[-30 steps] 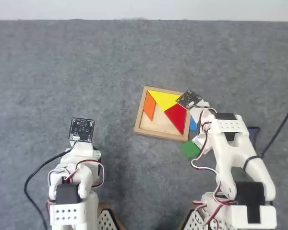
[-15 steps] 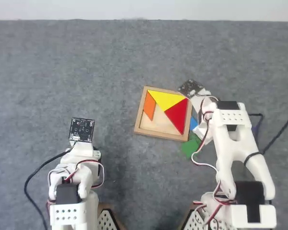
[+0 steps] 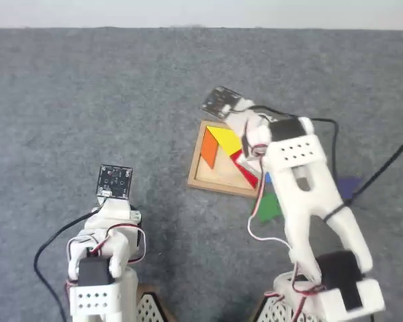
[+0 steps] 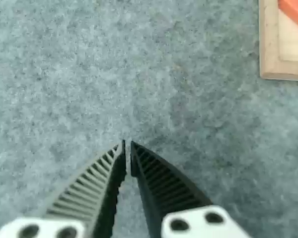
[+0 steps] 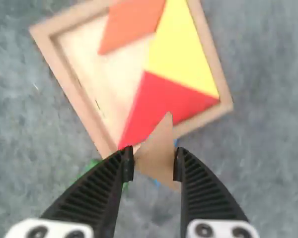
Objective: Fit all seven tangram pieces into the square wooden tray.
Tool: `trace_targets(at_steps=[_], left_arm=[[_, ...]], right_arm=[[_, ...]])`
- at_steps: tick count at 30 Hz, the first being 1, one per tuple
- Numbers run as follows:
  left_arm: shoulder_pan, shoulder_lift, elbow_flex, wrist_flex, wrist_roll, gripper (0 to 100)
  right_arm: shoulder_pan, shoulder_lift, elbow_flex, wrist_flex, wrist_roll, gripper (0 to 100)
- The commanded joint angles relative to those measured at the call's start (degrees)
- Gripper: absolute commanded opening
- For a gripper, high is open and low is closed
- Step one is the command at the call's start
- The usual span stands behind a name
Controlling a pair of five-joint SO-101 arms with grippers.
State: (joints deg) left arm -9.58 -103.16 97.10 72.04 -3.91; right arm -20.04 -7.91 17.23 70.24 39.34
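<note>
The square wooden tray (image 3: pixel 197 176) lies right of the table's centre with an orange piece (image 3: pixel 209 147), a yellow triangle (image 3: pixel 224 137) and a red triangle (image 3: pixel 244 169) in it. The right arm (image 3: pixel 290 153) hangs over the tray's right side. In the right wrist view my right gripper (image 5: pixel 151 161) is shut on a tan triangular piece (image 5: pixel 159 144), held above the tray's edge (image 5: pixel 74 91) beside the red triangle (image 5: pixel 164 99). My left gripper (image 4: pixel 127 148) is shut with nothing in it, low over the carpet, left of the tray's corner (image 4: pixel 280 54).
A green piece (image 3: pixel 269 205), a blue piece (image 3: pixel 269 178) and a purple piece (image 3: pixel 350 187) lie on the grey carpet just right of the tray. The left arm (image 3: pixel 113 204) stands at the front left. Open carpet stretches to the back and left.
The right arm has swung up and left from beside the tray's right edge to over the tray. The left arm has not moved.
</note>
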Motion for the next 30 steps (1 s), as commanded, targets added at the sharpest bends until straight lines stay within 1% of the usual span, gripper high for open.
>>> trace_targets(at_steps=[1,3,5,11,15,19,21,25,26,30], left_arm=[[0.26,-0.97,-0.57,0.18,-0.09,2],[0.26,-0.97,-0.57,0.18,-0.09,2],[0.26,-0.97,-0.57,0.18,-0.09,2],[0.26,-0.97,-0.57,0.18,-0.09,2],[0.26,-0.97,-0.57,0.18,-0.09,2],[0.26,-0.97,-0.57,0.18,-0.09,2],[0.26,-0.97,-0.57,0.18,-0.09,2],[0.26,-0.97,-0.57,0.18,-0.09,2],[0.26,-0.97,-0.57,0.18,-0.09,2],[0.26,-0.97,-0.57,0.18,-0.09,2]], right_arm=[[-2.68,4.53,-7.82,0.75,-1.23,9.6],[-4.18,9.36,-12.31,0.84,-3.6,9.6],[-5.49,13.85,-16.79,2.07,-3.52,9.6],[-6.29,22.99,-25.05,3.47,3.87,9.6],[-6.37,24.92,-26.29,3.47,7.91,9.6],[-4.79,25.01,-26.55,3.47,8.62,9.6],[-3.12,25.1,-27.69,1.45,5.71,9.9],[2.15,25.8,-29.54,-6.64,-9.93,10.1],[3.03,26.51,-29.54,-8.31,-12.66,10.1],[4.0,31.52,-29.89,-10.33,-15.3,10.1]])
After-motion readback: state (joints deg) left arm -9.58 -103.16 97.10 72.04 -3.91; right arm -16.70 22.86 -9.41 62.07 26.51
